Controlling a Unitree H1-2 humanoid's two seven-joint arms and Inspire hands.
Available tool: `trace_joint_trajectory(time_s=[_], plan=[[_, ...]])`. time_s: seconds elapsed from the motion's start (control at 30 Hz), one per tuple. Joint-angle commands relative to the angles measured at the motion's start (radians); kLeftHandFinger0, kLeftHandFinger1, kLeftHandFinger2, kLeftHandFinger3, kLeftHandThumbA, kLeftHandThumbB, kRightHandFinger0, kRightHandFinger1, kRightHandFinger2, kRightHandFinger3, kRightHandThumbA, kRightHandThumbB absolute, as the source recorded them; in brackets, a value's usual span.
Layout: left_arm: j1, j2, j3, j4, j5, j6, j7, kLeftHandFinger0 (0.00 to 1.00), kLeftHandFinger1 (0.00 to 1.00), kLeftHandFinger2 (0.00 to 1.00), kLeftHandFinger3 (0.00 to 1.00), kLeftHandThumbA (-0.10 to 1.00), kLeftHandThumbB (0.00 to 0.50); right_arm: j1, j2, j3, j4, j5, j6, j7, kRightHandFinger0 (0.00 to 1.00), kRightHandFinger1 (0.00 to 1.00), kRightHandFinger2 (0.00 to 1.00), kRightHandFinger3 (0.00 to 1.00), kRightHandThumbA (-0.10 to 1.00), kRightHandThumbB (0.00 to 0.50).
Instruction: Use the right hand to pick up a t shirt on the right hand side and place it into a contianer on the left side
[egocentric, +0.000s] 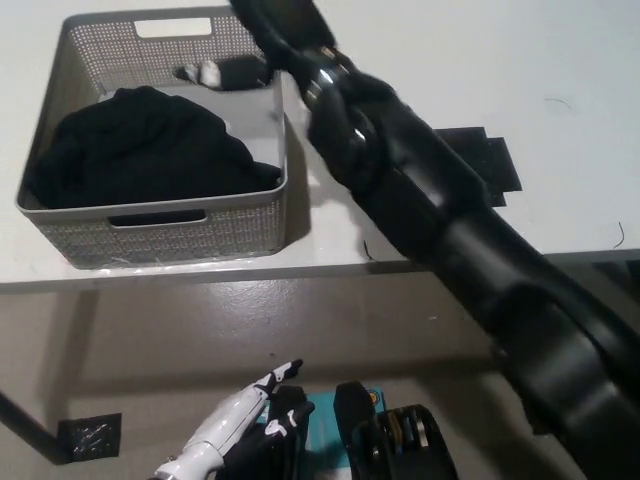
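Observation:
A black t-shirt (140, 155) lies bunched inside the grey mesh basket (60, 235) on the left part of the white table. My black right hand (235, 60) hovers over the basket's far right corner, above the shirt and apart from it, holding nothing, its fingers spread; one fingertip (205, 72) shows pale. The black right arm (430, 190) runs diagonally from the bottom right across the table. My white left hand (235, 430) rests low at the lower left, below the table edge, fingers extended.
A black flat square patch (490, 160) lies on the table right of the arm, partly covered by it. The table's front edge (200, 275) runs across the middle. A small black square (88, 437) lies on the floor at lower left.

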Motion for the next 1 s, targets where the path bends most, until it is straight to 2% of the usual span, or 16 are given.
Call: trace_joint_trajectory(time_s=[0.0,0.03,0.1,0.23,0.27,0.33,0.4,0.47,0.57,0.6,0.63,0.7,0.73,0.8,0.9,0.97], plan=[[0.010,0.035,0.049,-0.033,0.006,-0.041,0.064,0.91,0.99,1.00,1.00,1.00,0.336,0.301,-0.241,-0.055,-0.530,-0.075,0.054,0.061,1.00,1.00,1.00,1.00,1.00,0.500],[0.012,0.041,0.055,-0.028,-0.001,-0.048,0.066,0.88,0.97,1.00,1.00,1.00,0.347,0.320,-0.246,-0.061,-0.554,-0.070,0.057,0.068,1.00,1.00,1.00,1.00,1.00,0.484],[0.022,0.053,0.064,-0.036,-0.017,-0.033,0.044,0.93,1.00,1.00,1.00,1.00,0.341,0.434,-0.293,-0.097,-0.673,-0.066,0.059,0.068,1.00,1.00,1.00,1.00,1.00,0.463],[0.042,0.053,0.082,-0.037,-0.025,-0.025,0.050,0.90,1.00,1.00,1.00,1.00,0.288,0.571,-0.331,-0.138,-0.785,-0.053,0.038,0.040,1.00,1.00,1.00,1.00,1.00,0.416],[0.046,0.053,0.086,-0.034,-0.027,-0.028,0.051,0.91,1.00,1.00,1.00,1.00,0.288,0.636,-0.350,-0.162,-0.832,-0.027,0.020,0.032,1.00,1.00,1.00,1.00,1.00,0.422],[0.051,0.046,0.096,-0.012,-0.036,-0.047,0.064,0.87,1.00,1.00,1.00,1.00,0.297,0.717,-0.373,-0.189,-0.886,-0.004,-0.010,0.013,1.00,1.00,1.00,1.00,1.00,0.395],[0.057,0.044,0.102,0.004,-0.035,-0.059,0.073,0.84,0.99,1.00,1.00,1.00,0.323,0.830,-0.392,-0.222,-0.961,0.001,-0.035,-0.018,1.00,1.00,1.00,1.00,1.00,0.387],[0.061,0.042,0.107,0.013,-0.038,-0.069,0.079,0.84,0.99,1.00,1.00,1.00,0.324,0.848,-0.387,-0.230,-0.974,0.013,-0.038,-0.013,1.00,1.00,1.00,1.00,1.00,0.385],[0.069,0.039,0.114,0.014,-0.046,-0.069,0.075,0.88,1.00,1.00,1.00,1.00,0.328,0.944,-0.403,-0.254,-1.000,0.018,-0.089,-0.046,1.00,1.00,1.00,1.00,1.00,0.357],[0.072,0.036,0.118,0.016,-0.044,-0.070,0.081,0.83,0.97,1.00,1.00,1.00,0.339,1.005,-0.406,-0.269,-1.014,0.018,-0.108,-0.068,1.00,1.00,1.00,1.00,1.00,0.348],[0.068,0.035,0.119,0.029,-0.035,-0.079,0.090,0.83,0.97,1.00,1.00,1.00,0.350,1.032,-0.407,-0.278,-1.018,0.017,-0.122,-0.078,1.00,1.00,1.00,1.00,1.00,0.340],[0.068,0.031,0.124,0.036,-0.034,-0.089,0.093,0.82,0.96,1.00,1.00,1.00,0.343,1.078,-0.403,-0.293,-1.026,0.012,-0.140,-0.092,1.00,1.00,1.00,1.00,1.00,0.344],[0.067,0.029,0.128,0.043,-0.037,-0.099,0.094,0.81,0.94,1.00,1.00,1.00,0.347,1.139,-0.395,-0.303,-1.024,0.016,-0.156,-0.111,1.00,1.00,1.00,1.00,1.00,0.362],[0.068,0.030,0.136,0.048,-0.041,-0.105,0.091,0.81,0.94,1.00,1.00,1.00,0.349,1.173,-0.387,-0.309,-1.011,0.005,-0.186,-0.124,1.00,1.00,1.00,1.00,1.00,0.352],[0.071,0.024,0.145,0.044,-0.050,-0.101,0.078,0.82,0.96,1.00,1.00,1.00,0.337,1.281,-0.382,-0.324,-0.957,-0.014,-0.257,-0.156,1.00,1.00,1.00,1.00,1.00,0.314],[0.079,0.028,0.152,0.038,-0.044,-0.094,0.079,0.83,0.96,1.00,1.00,1.00,0.357,1.313,-0.375,-0.322,-0.917,-0.036,-0.288,-0.178,1.00,1.00,1.00,1.00,1.00,0.302]])
